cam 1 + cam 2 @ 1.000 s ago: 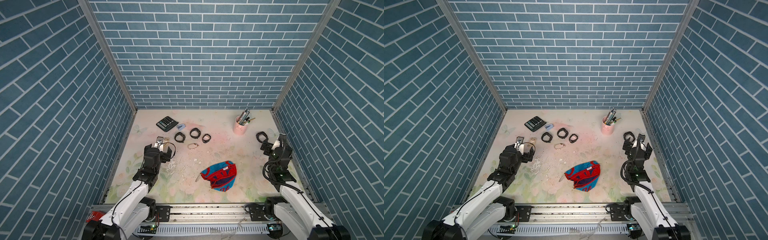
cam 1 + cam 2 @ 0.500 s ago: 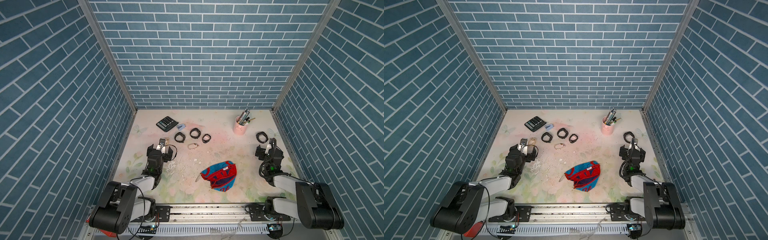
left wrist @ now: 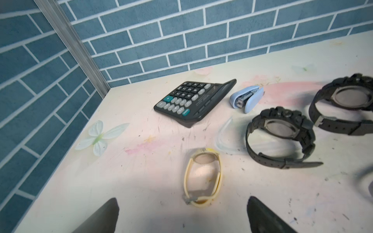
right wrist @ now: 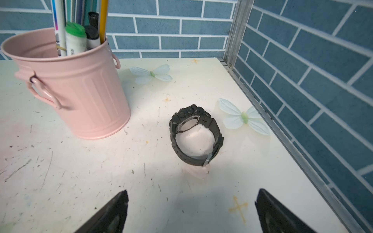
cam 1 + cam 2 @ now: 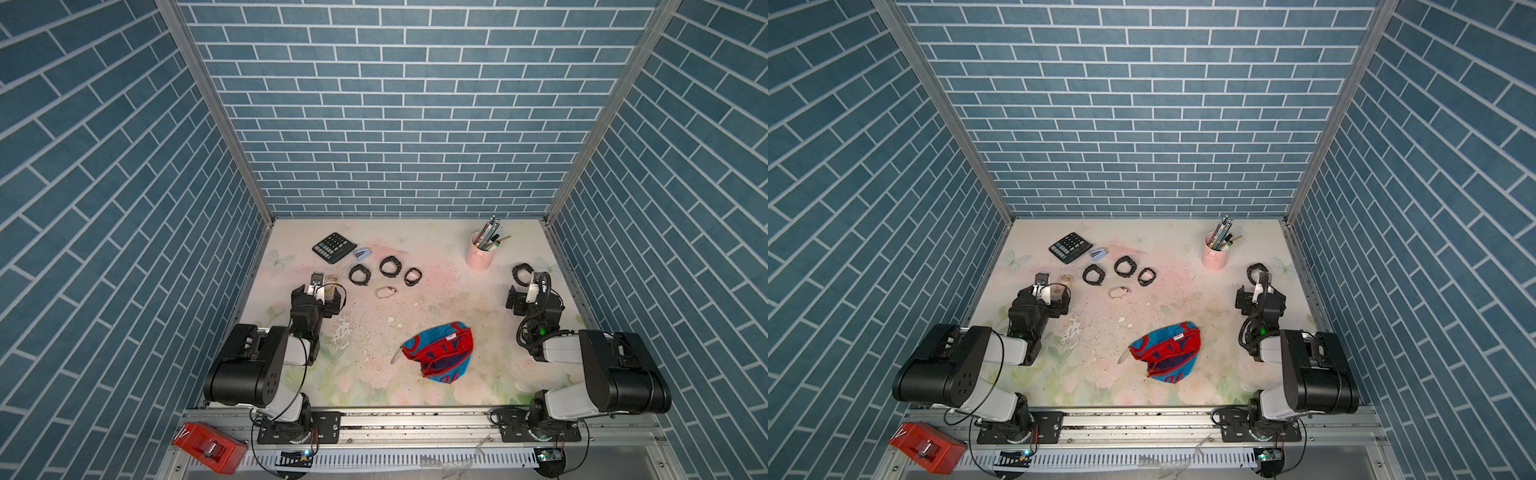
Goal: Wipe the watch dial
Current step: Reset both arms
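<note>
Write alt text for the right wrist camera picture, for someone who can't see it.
A black wristwatch rests on its side, strap buckled in a loop, on a scuffed white table just ahead of the right tool, whose open jaws hold nothing. A pink metal bucket of pens stands beside it, and blue brick-pattern walls close the corner behind.
</note>
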`<state>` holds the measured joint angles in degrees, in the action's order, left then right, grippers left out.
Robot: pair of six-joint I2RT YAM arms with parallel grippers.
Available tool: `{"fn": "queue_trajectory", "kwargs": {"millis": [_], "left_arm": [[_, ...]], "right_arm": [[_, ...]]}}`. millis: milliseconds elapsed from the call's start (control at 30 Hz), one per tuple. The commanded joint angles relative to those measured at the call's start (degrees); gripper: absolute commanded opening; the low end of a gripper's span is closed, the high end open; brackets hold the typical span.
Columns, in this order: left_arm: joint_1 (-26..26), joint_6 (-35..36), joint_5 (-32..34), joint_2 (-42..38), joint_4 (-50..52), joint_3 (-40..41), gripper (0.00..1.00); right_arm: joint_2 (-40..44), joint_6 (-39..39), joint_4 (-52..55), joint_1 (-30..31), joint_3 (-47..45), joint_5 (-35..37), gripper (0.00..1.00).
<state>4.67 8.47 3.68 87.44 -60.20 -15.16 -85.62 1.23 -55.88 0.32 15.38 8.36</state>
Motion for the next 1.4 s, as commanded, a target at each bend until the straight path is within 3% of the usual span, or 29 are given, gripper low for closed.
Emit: {"fn": "queue_trajectory", "kwargs": {"millis": [0, 100, 1367], "left_arm": [[-0.88, -1.04, -2.03, -0.34, 4.24, -3.46, 1.00], [-2.16, -1.67, -4.51, -0.30, 9.62, -6.11, 1.00], [-2.14, -2.15, -3.32, -0.21, 9.50, -6.20, 1.00]], "right_arm": [[-2.57, -0.22, -2.89, 0.84, 2.60, 1.70, 0.98], [-2.32, 0.54, 3.33, 0.79, 5.21, 2.11, 0.99], [-2.65, 0.95, 4.65, -0.12, 6.29, 0.03, 0.99]]}}
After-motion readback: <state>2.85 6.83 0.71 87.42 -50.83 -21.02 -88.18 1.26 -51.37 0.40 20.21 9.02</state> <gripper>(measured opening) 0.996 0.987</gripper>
